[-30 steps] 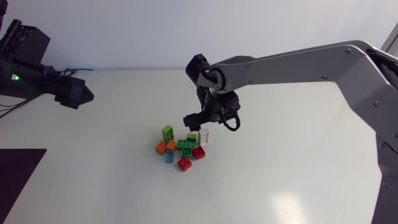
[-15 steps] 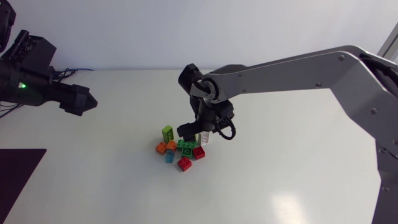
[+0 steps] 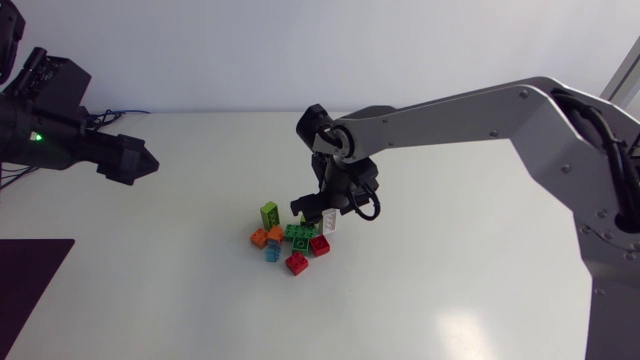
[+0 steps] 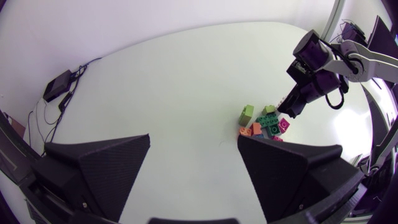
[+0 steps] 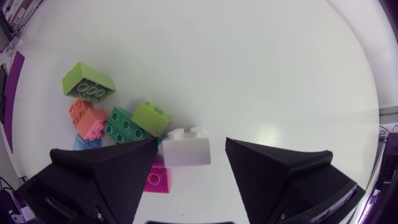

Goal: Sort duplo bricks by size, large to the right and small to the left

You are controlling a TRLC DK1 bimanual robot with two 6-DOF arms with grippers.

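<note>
A small pile of duplo bricks [image 3: 290, 240] lies mid-table: a lime brick [image 3: 269, 213], orange [image 3: 260, 237], green [image 3: 298, 236], blue [image 3: 272, 252] and two red ones [image 3: 297, 263]. At the pile's right edge stands a white brick [image 3: 327, 222]. My right gripper [image 3: 315, 212] is down over it. In the right wrist view the white brick [image 5: 186, 149] sits between the fingers, one finger [image 5: 134, 158] against it, the other a little apart. My left gripper [image 3: 140, 160] hangs open at the far left, well away from the pile [image 4: 264, 121].
In the right wrist view a large lime brick [image 5: 88, 81], an orange one [image 5: 87, 119], a green plate-like brick [image 5: 127, 126] and a small lime brick [image 5: 150, 116] crowd beside the white brick. A dark mat [image 3: 30, 275] lies at the table's left front.
My right gripper has dropped and shifted left onto the pile, and its fingers have narrowed around the white brick. The left arm shifted slightly, then held.
</note>
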